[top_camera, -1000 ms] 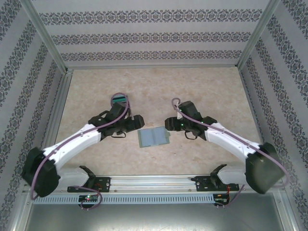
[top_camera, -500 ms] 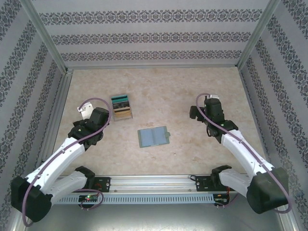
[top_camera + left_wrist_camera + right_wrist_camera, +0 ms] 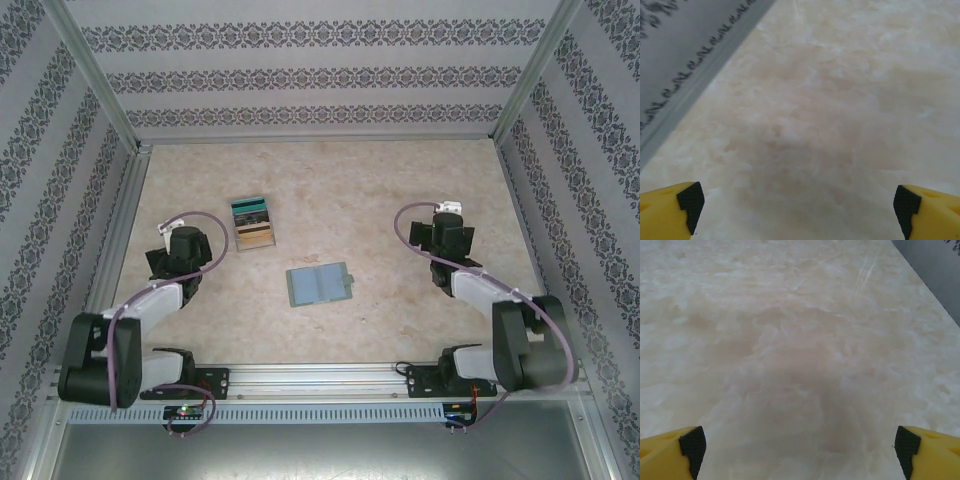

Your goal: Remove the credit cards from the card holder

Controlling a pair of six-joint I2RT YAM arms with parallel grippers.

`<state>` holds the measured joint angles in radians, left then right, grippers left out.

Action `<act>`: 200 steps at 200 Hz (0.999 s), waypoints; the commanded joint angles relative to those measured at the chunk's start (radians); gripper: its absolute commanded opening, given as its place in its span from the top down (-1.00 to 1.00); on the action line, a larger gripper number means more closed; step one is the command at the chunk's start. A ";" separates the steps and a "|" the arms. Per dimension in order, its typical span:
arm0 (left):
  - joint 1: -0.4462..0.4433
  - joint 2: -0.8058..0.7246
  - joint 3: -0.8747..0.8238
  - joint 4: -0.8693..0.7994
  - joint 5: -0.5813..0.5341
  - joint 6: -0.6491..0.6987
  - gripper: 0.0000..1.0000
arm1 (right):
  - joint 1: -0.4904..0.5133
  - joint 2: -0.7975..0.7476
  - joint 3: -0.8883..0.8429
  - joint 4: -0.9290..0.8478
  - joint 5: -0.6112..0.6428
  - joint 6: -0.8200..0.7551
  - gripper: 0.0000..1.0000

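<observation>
While the card holder (image 3: 319, 285) lay open and flat near the middle of the table (image 3: 400, 180), the credit cards (image 3: 253, 222) sat stacked beyond it to the left, apart from it; the left gripper (image 3: 800, 207) stood with jaws spread wide, empty, over the table; the right gripper (image 3: 800, 447) likewise gaped, grasping nothing.

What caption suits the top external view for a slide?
Card holder lies open mid-table, credit cards stacked beyond it to the left; left gripper and right gripper open, empty, at either side.
</observation>
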<state>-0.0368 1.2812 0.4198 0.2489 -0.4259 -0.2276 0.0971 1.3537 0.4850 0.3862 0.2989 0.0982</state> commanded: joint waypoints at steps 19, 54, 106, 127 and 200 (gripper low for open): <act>0.041 0.139 0.010 0.419 0.186 0.105 -0.99 | -0.071 0.077 -0.059 0.343 -0.129 -0.031 -0.96; 0.048 0.197 -0.022 0.534 0.325 0.158 -0.99 | -0.088 0.150 -0.121 0.538 -0.238 -0.048 -0.97; 0.042 0.281 -0.027 0.626 0.373 0.192 -0.99 | -0.079 0.149 -0.093 0.483 -0.282 -0.081 -0.97; 0.038 0.277 -0.008 0.584 0.406 0.211 -0.99 | -0.080 0.148 -0.095 0.485 -0.282 -0.081 -0.96; 0.038 0.278 0.000 0.569 0.440 0.221 -0.99 | -0.080 0.148 -0.094 0.484 -0.281 -0.080 -0.97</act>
<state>0.0002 1.5589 0.4000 0.7940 -0.0059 -0.0250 0.0093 1.4998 0.3817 0.8284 0.0353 0.0257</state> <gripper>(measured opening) 0.994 0.982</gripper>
